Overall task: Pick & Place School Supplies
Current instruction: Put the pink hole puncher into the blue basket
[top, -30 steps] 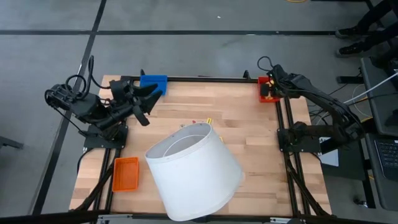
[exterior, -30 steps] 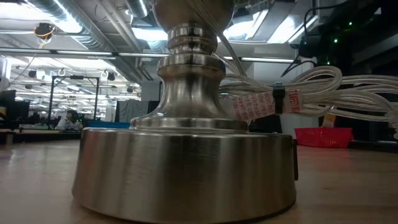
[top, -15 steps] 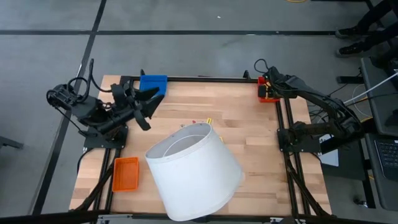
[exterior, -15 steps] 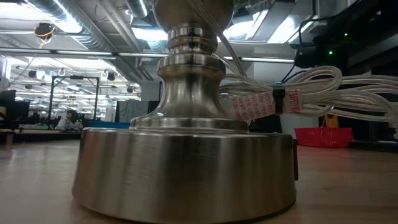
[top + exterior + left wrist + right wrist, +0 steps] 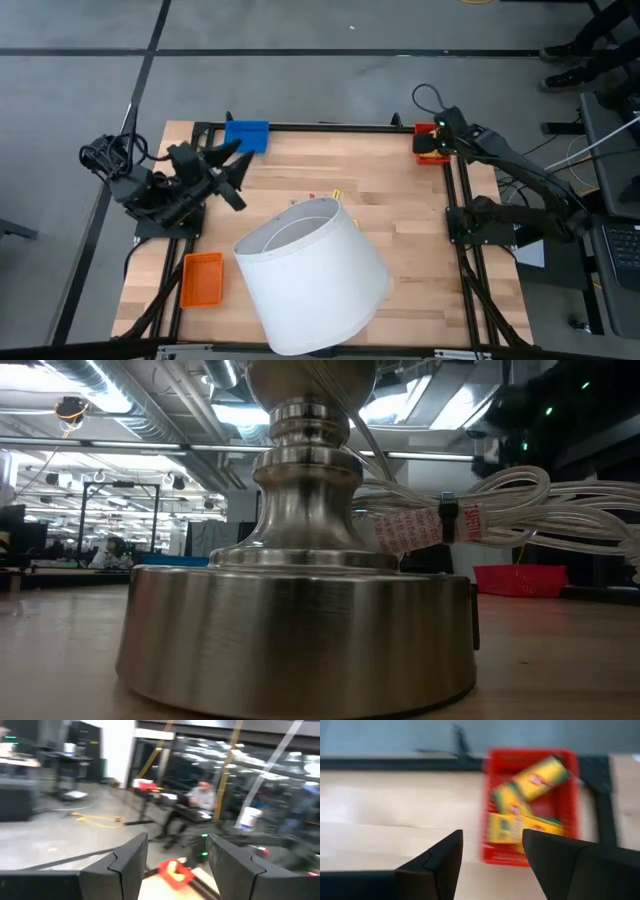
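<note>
Several yellow boxes (image 5: 540, 777) of the school supplies lie in the red tray (image 5: 571, 800) at the table's far right corner. My right gripper (image 5: 492, 845) hovers open just above that tray (image 5: 432, 155), with nothing between its fingers. A small yellow piece (image 5: 336, 193) and a pink one (image 5: 312, 196) lie on the wood beside the lampshade. My left gripper (image 5: 236, 180) stands open and holding nothing above the table's far left part, pointing toward the right side.
A large white lampshade (image 5: 310, 275) covers the table's middle and near part; its metal lamp base (image 5: 300, 620) fills the low view. A blue tray (image 5: 246, 133) stands at the far left, an orange tray (image 5: 202, 278) at the near left. A person sits in the room beyond.
My right gripper has risen a little from the red tray at the far right corner. My left arm has drawn back slightly toward the table's left and near edges, its fingers staying open.
</note>
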`<move>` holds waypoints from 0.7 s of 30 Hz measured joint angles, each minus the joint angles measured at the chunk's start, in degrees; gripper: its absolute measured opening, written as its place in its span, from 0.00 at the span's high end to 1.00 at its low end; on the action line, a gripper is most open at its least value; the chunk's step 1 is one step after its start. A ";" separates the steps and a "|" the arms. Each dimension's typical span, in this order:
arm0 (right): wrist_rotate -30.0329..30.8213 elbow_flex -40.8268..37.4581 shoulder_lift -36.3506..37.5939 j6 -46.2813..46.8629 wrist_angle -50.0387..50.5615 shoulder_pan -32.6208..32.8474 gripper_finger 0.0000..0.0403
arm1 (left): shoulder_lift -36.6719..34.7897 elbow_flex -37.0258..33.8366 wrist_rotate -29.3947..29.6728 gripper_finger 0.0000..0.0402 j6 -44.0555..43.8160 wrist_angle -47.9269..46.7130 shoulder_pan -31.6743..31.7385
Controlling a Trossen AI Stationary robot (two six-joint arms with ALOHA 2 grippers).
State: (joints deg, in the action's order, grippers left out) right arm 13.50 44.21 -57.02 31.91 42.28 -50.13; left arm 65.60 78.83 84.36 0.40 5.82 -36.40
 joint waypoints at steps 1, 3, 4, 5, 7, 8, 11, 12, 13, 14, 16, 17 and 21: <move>-1.21 0.00 2.05 0.28 -0.85 0.60 0.48 | -0.01 0.00 1.21 0.51 0.00 -0.25 -0.07; -4.35 0.00 6.13 0.96 -2.03 1.63 0.47 | 0.00 0.00 2.24 0.51 -0.03 -1.53 -0.07; -5.85 0.00 8.09 1.61 -2.51 2.17 0.47 | 0.00 0.00 2.94 0.51 -0.04 -2.30 -0.18; -7.64 0.00 10.15 2.26 -2.80 2.69 0.47 | 0.00 0.00 3.92 0.51 -0.02 -3.17 -0.55; -11.96 0.00 13.94 3.46 -3.72 3.87 0.47 | -0.02 0.00 5.68 0.51 -0.07 -5.49 -1.49; -14.40 0.00 15.71 4.08 -4.33 4.38 0.47 | -0.04 0.00 5.70 0.51 -0.07 -7.02 -1.82; -20.90 0.00 20.78 7.08 -5.22 5.79 0.47 | -0.47 -0.02 5.59 0.51 -2.01 -9.65 -2.81; -22.42 0.00 22.28 8.59 -5.99 6.36 0.47 | -0.91 -0.02 5.63 0.51 -3.27 -10.70 -3.28; -23.76 0.00 24.04 9.90 -6.71 7.03 0.47 | -1.43 -0.01 5.69 0.51 -4.78 -12.48 -3.80; -25.12 0.00 25.77 11.26 -7.14 7.68 0.47 | -1.95 -0.27 5.74 0.51 -6.41 -14.37 -4.22; -27.70 0.00 29.08 13.68 -8.78 8.99 0.47 | -3.19 -1.82 5.69 0.51 -10.85 -19.92 -4.79; -28.99 0.02 30.50 14.75 -9.46 9.61 0.47 | -3.82 -2.72 5.24 0.51 -14.09 -23.45 -5.11; -32.62 -0.02 35.51 19.80 -14.18 12.17 0.47 | -8.69 -6.14 -2.08 0.51 -34.65 -40.24 -3.54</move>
State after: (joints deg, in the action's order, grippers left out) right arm -19.12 44.18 -21.51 51.71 28.10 -37.96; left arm 56.92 72.68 82.28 -34.24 -34.43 -39.94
